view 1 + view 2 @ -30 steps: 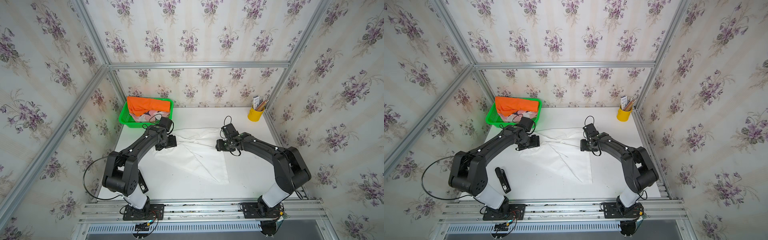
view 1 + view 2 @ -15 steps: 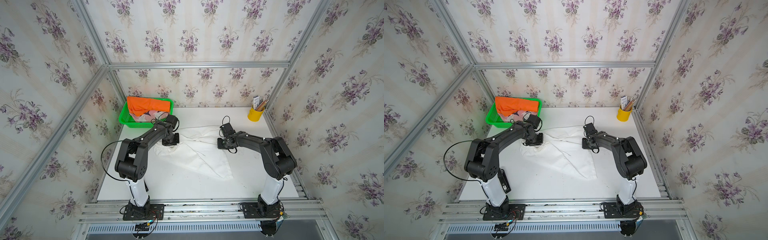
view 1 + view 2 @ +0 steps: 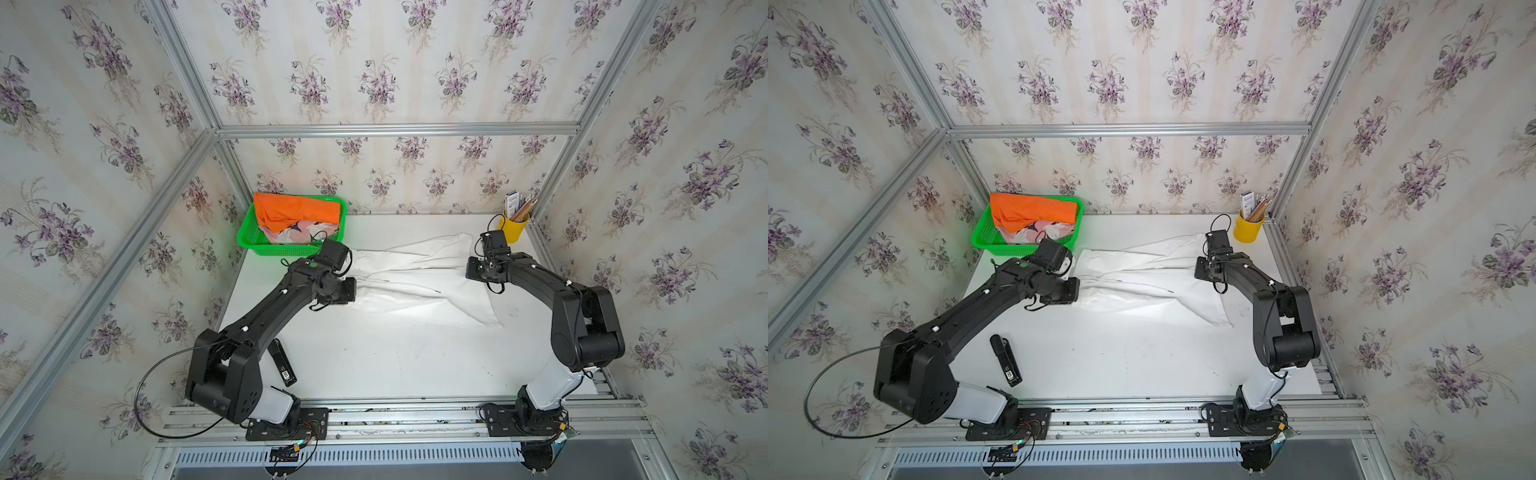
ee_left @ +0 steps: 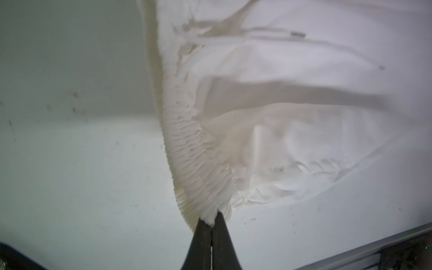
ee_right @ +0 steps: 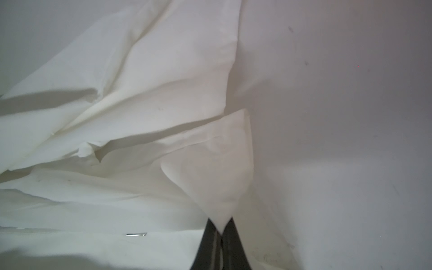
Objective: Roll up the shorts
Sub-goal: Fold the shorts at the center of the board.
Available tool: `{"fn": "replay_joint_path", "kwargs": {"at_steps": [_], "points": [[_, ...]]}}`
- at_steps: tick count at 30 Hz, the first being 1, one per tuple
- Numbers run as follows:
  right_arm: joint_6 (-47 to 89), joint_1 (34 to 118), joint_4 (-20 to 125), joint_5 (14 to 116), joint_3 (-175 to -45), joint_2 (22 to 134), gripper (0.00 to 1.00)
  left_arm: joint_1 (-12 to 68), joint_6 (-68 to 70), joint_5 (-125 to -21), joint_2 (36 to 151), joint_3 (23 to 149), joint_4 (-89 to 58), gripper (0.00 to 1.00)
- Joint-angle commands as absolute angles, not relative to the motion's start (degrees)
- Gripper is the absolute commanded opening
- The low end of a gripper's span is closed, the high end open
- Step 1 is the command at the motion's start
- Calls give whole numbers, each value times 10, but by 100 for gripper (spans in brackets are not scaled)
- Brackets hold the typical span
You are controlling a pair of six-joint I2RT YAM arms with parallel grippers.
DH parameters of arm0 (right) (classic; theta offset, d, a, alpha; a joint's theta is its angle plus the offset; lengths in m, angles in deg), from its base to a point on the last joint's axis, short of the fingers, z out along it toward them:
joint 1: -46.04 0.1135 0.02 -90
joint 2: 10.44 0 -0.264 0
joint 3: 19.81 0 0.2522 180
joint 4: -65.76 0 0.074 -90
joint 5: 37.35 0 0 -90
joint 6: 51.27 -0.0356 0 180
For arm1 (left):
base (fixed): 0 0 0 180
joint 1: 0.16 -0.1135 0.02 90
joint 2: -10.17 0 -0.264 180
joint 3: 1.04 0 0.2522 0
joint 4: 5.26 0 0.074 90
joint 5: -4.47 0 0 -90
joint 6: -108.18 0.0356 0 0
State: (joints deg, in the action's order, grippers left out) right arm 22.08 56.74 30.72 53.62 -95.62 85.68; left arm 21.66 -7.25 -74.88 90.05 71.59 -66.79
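When looking from above, found the white shorts (image 3: pixel 415 278) lying on the table (image 3: pixel 395 353), across its far half, stretched between the two arms. Found the left gripper (image 4: pixel 211 221) clenched on the waistband (image 4: pixel 194 163), at the gathered elastic edge, with both jaws pressed together and the cloth squeezed between their tips. Saw this end raised a little above the table, with folds running away from it. Found the right gripper (image 5: pixel 220 228) clenched as well, grasping one pointed corner of the cloth at the leg end, with only thin fabric between the jaws. Noted, in both top views, one leg reaching toward the yellow cup (image 3: pixel 513 230) and the other leg lying flat, pointing to the near right side. Noted the drawstring (image 4: pixel 268 31) loose on top of the fabric, with a small metal tip at its end. Found the other two shorts in the green basket (image 3: pixel 249 245) at the far left corner: the orange shorts (image 3: pixel 299 210) on top, the pink printed shorts (image 3: pixel 303 232) under them, partly covered. Saw pencils (image 3: pixel 524 207) standing in the yellow cup, at the far right corner. Saw a black device (image 3: pixel 282 363) on the table near the base of the left arm, well apart from the cloth. Could not tell what kind of device.
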Motion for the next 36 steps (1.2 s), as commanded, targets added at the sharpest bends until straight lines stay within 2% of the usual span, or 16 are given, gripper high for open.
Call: {"fn": "replay_joint_path", "kwargs": {"at_steps": [1,3,4,6,8,12,17,21,26,30,36], "points": [[216,567,280,539,-930,821,13,229,-114,-752,869,654,-741,9],[212,568,268,534,-929,811,33,232,-132,-767,856,629,-750,22],[212,568,265,533,-931,810,38,232,-140,-783,851,627,-757,29],[213,568,262,533,-937,809,41,231,-142,-820,844,641,-773,32],[216,568,258,533,-950,814,41,230,-144,-854,840,673,-789,44],[233,568,267,544,-993,839,42,199,-126,-866,851,727,-760,59],[261,567,288,576,-1090,927,44,137,-78,-771,971,802,-679,66],[278,563,284,579,-1214,1026,50,112,-66,-672,1084,882,-632,68],[287,546,258,570,-1384,1162,60,92,-57,-667,1192,981,-645,70],[292,535,230,590,-1524,1269,62,85,-45,-670,1246,1026,-664,71],[300,529,227,686,-1642,1381,60,82,-42,-628,1288,1045,-656,69]]}}
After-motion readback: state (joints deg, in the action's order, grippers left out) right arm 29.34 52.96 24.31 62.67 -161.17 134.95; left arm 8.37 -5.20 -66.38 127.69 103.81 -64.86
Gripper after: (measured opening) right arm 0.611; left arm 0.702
